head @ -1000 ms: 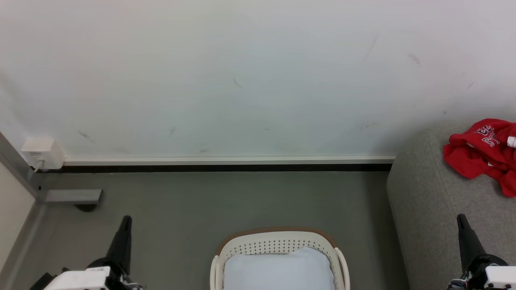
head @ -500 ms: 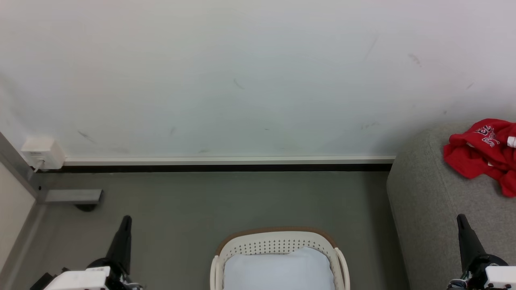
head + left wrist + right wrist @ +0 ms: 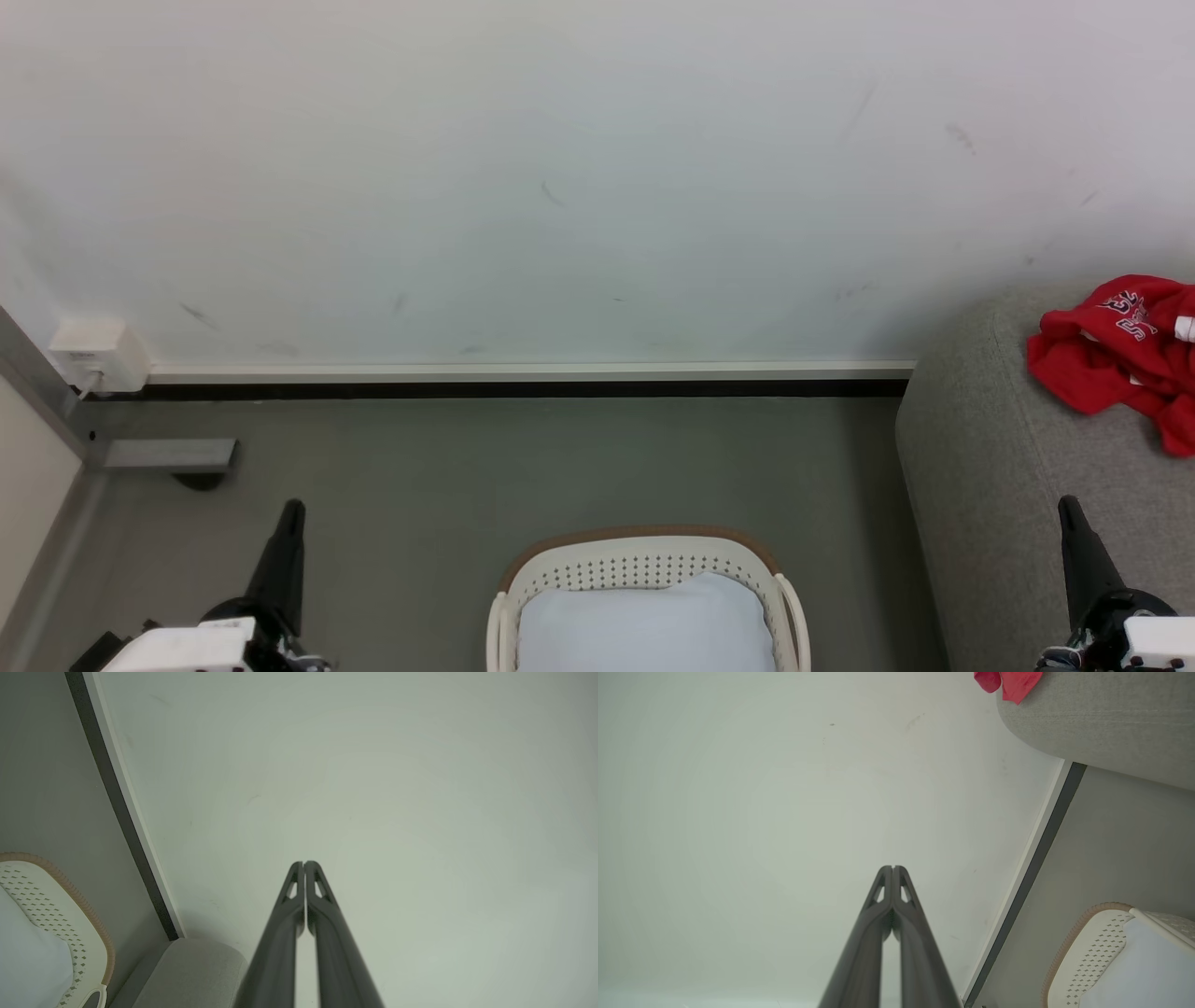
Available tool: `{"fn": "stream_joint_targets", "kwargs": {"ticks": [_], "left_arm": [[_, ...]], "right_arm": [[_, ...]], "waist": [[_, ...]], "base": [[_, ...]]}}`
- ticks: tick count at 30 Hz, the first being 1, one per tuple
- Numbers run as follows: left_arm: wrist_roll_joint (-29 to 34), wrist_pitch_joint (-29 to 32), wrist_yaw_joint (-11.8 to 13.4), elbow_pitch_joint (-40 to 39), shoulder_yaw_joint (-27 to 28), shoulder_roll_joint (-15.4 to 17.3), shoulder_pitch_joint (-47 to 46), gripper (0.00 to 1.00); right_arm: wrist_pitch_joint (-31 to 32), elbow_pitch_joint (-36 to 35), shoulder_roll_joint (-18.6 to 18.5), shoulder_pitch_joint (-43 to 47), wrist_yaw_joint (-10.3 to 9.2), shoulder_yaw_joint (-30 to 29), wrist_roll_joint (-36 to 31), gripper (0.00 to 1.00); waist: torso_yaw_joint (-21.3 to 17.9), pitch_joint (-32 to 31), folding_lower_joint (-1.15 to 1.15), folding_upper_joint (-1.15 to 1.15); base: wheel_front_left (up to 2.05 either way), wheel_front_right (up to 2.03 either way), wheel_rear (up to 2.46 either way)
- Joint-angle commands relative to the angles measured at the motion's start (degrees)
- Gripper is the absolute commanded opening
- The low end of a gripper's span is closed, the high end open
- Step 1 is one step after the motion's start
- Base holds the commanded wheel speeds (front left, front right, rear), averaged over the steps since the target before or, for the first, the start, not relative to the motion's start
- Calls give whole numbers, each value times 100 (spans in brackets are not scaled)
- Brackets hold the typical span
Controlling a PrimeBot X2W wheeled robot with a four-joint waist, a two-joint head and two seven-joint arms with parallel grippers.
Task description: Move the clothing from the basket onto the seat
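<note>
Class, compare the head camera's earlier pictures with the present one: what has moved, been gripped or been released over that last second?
Nothing visibly changed. The left gripper and right gripper stay shut and empty at the lower corners. The red clothing still lies on the seat, and the basket still holds its pale pad.

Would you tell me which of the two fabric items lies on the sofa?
The bright red clothing, crumpled on the grey sofa; the plain pale blue pad sits in the basket instead.
</note>
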Motion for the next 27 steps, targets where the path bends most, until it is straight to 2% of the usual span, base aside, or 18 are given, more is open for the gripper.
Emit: {"fn": "stream_joint_targets", "kwargs": {"ticks": [1, 27], "left_arm": [[-78, 23, -38, -19, 9, 40, -51, 0], [-78, 22, -38, -19, 8, 40, -50, 0]], "right_arm": [[17, -32, -45, -69, -12, -21, 9, 0], [17, -32, -45, -69, -12, -21, 9, 0]], "waist": [[0, 0, 0, 0], [0, 0, 0, 0]], "base": [[0, 0, 0], [0, 0, 0]]}}
